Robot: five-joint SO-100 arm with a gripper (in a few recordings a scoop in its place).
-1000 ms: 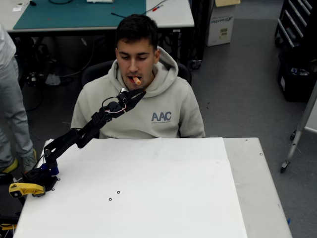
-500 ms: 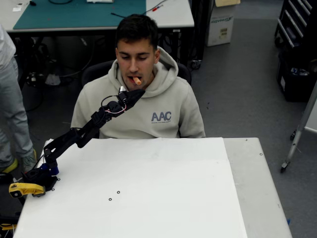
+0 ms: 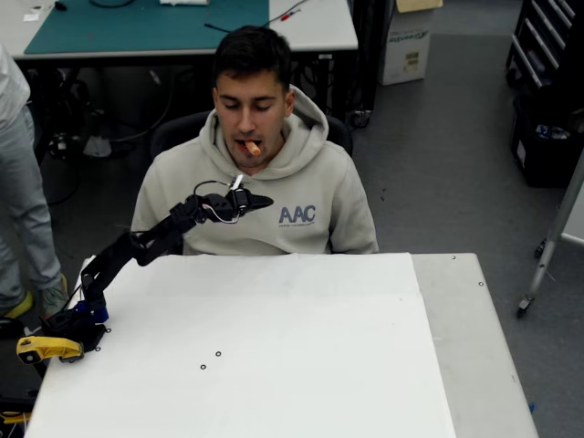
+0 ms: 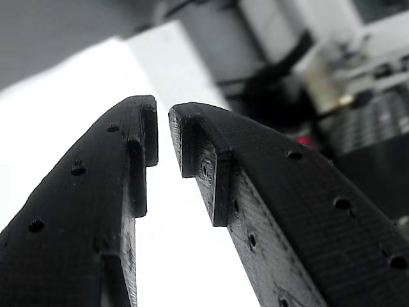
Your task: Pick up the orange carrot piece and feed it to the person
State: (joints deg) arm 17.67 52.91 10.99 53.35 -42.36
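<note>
In the overhead view the orange carrot piece (image 3: 251, 147) sticks out of the mouth of the person (image 3: 306, 187), who sits behind the table in a beige hoodie. My gripper (image 3: 265, 201) hangs in front of his chest, well below the carrot and apart from it. In the wrist view my gripper (image 4: 163, 131) has its black fingers (image 4: 255, 198) a narrow gap apart, with nothing between them.
The white table (image 3: 301, 347) spreads below the arm, whose base sits by a yellow clamp (image 3: 46, 348) at the left edge. A figure in grey (image 3: 18, 173) stands at far left. A desk with a green mat (image 3: 137, 23) is behind the person.
The gripper has dropped from just under the person's mouth to chest height and swung slightly right. The carrot piece stays in his mouth.
</note>
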